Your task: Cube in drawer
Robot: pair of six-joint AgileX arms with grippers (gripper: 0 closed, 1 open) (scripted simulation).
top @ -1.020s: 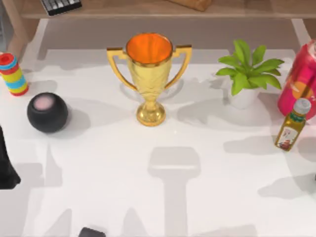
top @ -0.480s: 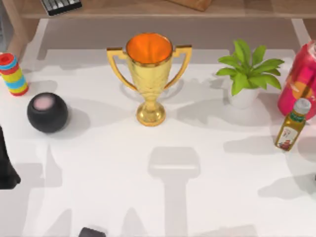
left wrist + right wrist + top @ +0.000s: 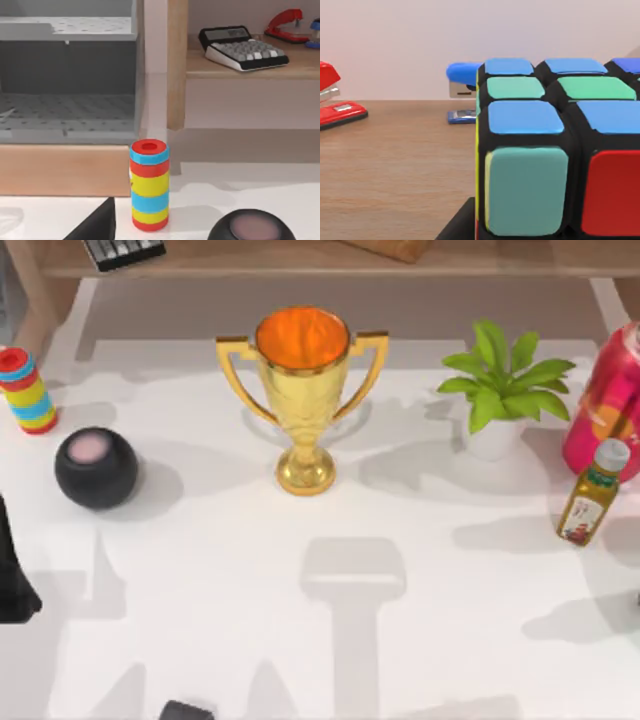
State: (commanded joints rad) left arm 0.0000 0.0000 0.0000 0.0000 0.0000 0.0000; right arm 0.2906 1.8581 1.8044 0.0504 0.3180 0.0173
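A colour-tiled cube (image 3: 555,150) with blue, green and red faces stands very close in the right wrist view, on a wooden shelf. A dark finger (image 3: 457,227) of my right gripper shows just beside its lower corner. The drawer (image 3: 65,170) has a wooden front and a grey perforated floor, and it stands open in the left wrist view. A dark finger (image 3: 95,225) of my left gripper shows near that front. My left arm (image 3: 12,570) sits at the table's left edge in the top view.
On the table stand a gold trophy (image 3: 302,390), a potted plant (image 3: 500,385), a black ball (image 3: 96,467), a striped cylinder (image 3: 25,390), an oil bottle (image 3: 592,492) and a red can (image 3: 610,405). The shelf holds a calculator (image 3: 242,47) and a red stapler (image 3: 335,107).
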